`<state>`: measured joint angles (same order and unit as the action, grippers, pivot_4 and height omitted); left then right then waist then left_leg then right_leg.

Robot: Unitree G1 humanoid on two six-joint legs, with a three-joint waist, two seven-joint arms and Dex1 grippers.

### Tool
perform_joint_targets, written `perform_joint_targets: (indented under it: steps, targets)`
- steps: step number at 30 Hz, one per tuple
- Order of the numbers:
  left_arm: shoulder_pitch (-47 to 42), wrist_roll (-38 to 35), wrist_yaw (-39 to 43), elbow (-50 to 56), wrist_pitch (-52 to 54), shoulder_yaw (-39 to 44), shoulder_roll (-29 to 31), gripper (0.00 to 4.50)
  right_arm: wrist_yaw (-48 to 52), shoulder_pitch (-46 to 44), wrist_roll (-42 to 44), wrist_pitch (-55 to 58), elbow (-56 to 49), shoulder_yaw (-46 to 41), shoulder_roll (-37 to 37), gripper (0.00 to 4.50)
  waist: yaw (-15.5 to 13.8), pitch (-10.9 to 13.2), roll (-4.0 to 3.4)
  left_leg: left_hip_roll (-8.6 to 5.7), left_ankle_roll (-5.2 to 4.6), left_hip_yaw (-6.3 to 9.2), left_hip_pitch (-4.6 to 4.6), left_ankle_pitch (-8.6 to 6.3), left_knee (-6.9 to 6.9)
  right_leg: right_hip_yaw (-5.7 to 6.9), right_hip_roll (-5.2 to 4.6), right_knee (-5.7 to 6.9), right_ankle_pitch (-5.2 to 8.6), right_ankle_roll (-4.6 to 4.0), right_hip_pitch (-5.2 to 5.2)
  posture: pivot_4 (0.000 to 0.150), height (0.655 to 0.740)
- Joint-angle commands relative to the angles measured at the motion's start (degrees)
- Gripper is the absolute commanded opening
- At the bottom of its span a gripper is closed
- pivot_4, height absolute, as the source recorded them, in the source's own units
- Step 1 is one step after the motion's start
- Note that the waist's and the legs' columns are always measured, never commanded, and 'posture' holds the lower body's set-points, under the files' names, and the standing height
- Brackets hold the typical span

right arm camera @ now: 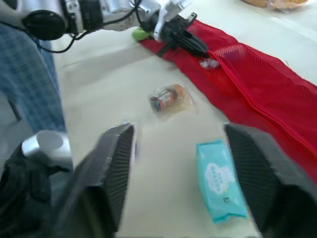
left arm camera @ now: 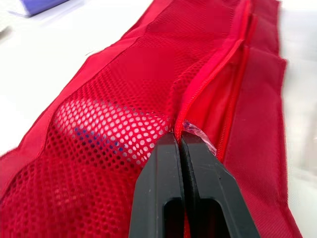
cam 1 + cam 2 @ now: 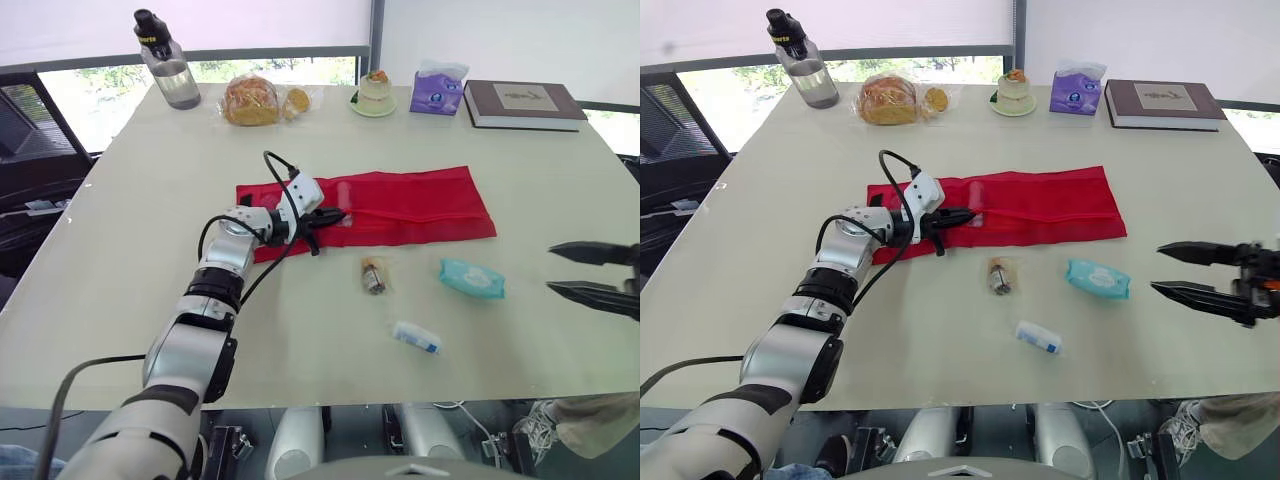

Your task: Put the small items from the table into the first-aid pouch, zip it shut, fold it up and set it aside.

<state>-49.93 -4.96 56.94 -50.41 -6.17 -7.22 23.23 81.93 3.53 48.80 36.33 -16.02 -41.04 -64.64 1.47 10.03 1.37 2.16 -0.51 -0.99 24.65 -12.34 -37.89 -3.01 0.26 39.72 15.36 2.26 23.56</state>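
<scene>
Left eye view: the red pouch (image 3: 430, 192) lies unrolled along the middle of the desk (image 3: 140, 250). The left claw (image 3: 335, 214) rests on its left part, at the zip (image 3: 410, 212). Three items lie loose between the pouch and the near edge: a jar (image 3: 374, 275), teal wipes (image 3: 471, 278) and a tube (image 3: 415, 337), the last closest to that edge. The right claw (image 3: 552, 268) hovers at the right edge, fingers apart and empty. A bottle (image 3: 165, 62), bread (image 3: 250, 100), small cake, tissues (image 3: 438, 92) and book (image 3: 522, 103) line the far edge.

Right eye view: the same layout, with the wipes between the jar and the right claw.

Left wrist view: the left claw's fingers are pressed together, tips at the mouth of the open zip and touching a clear wrapper (image 2: 199, 135). I cannot tell whether they nip it. Through the mesh pocket (image 2: 124, 84) a white item (image 2: 99, 126) with blue print shows, already inside.

Right wrist view: the right claw gapes wide over the wipes, the jar beyond them.

Risks, as I judge them: the pouch is light and unpinned, so the closed tips could snag the mesh and drag it, or draw the wrapper back out. The slack zip mouth may flop shut and block the next item. A careless reach could sweep the tube off the near edge.
</scene>
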Motion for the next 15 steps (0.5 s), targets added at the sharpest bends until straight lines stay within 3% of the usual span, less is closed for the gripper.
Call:
perform_joint_targets:
  steps: [1, 8, 13, 15]
  targets:
    - [-2.32, 0.91, -0.71, -3.21, -2.60, 1.45, 0.62, 0.00, 6.73, -0.73, 0.21, 1.62, 6.06, -8.01, -5.66, 4.38, -0.15, 0.00, 0.06, -0.01, 0.00, -0.01, 0.00, 0.00, -0.01, 0.00, -0.03, -0.01, 0.00, 0.01, 0.00, 0.150, 0.7400]
    - [-3.84, 1.63, 0.15, -6.63, -4.74, 1.56, 0.34, 0.00, 10.42, -1.46, -0.78, 2.51, 8.16, -9.80, -9.00, 4.38, -0.39, 0.00, 0.05, -0.02, 0.00, -0.01, 0.05, 0.00, 0.08, 0.02, -0.05, -0.10, 0.01, 0.00, 0.02, 0.150, 0.7400]
    - [-3.66, 1.82, 0.70, -6.85, -5.10, 1.48, 0.21, 0.00, 8.41, -0.99, -0.10, 4.02, 3.64, -8.58, -7.03, 4.38, -0.42, 0.00, 0.05, -0.02, 0.00, -0.03, 0.05, 0.00, 0.08, 0.00, -0.06, -0.11, 0.01, 0.01, 0.02, 0.150, 0.7400]
    - [-3.52, 1.82, 0.82, -6.71, -5.05, 1.49, 0.17, 0.00, 8.90, 3.49, -2.61, 2.53, -0.78, -6.89, -4.24, 4.38, -0.56, 0.00, 0.06, -0.02, 0.01, -0.01, 0.06, 0.00, 0.08, 0.02, -0.06, -0.10, 0.01, 0.01, 0.02, 0.150, 0.7400]
